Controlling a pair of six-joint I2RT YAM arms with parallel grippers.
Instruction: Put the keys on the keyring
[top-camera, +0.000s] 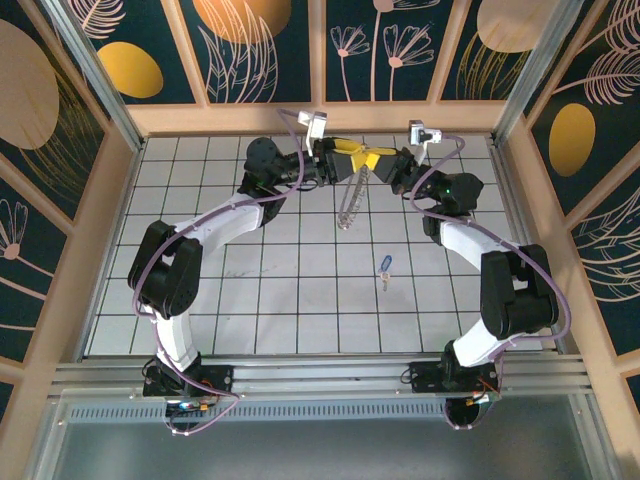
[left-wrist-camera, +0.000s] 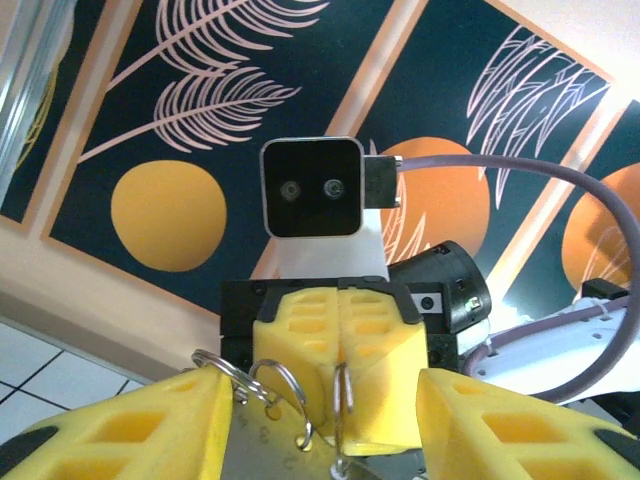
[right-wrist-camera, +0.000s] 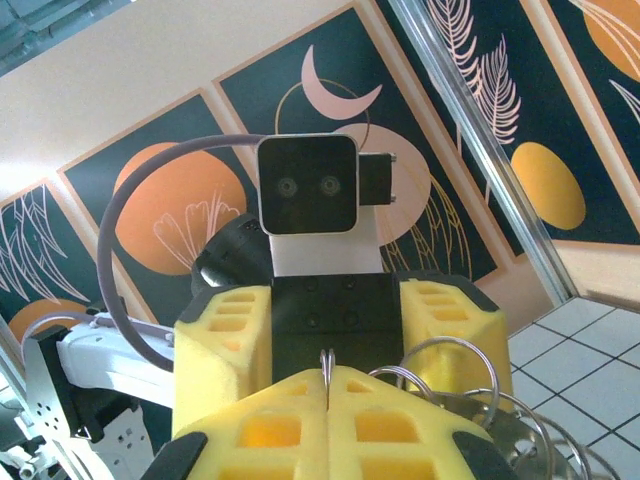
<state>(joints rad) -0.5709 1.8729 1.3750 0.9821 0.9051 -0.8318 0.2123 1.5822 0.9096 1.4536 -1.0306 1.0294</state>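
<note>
- Near, right of centre, the blue-headed key (top-camera: 385, 266) lies alone on the tiled desk (top-camera: 250, 300).
- Farther back, the keyring (top-camera: 350, 205) dangles below both hands.
- Right hand (top-camera: 380, 158) – pressed together, pinching the keyring.
- Left hand (top-camera: 350, 157) – spread, flanking the right hand's fingers.

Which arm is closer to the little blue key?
Right. The right arm bends close beside the blue key, on its right; the left arm reaches past farther away on its left.

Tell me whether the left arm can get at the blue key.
Probably yes: the key lies alone on bare tiles, and the left gripper is open; the right gripper holds the keyring.
</note>
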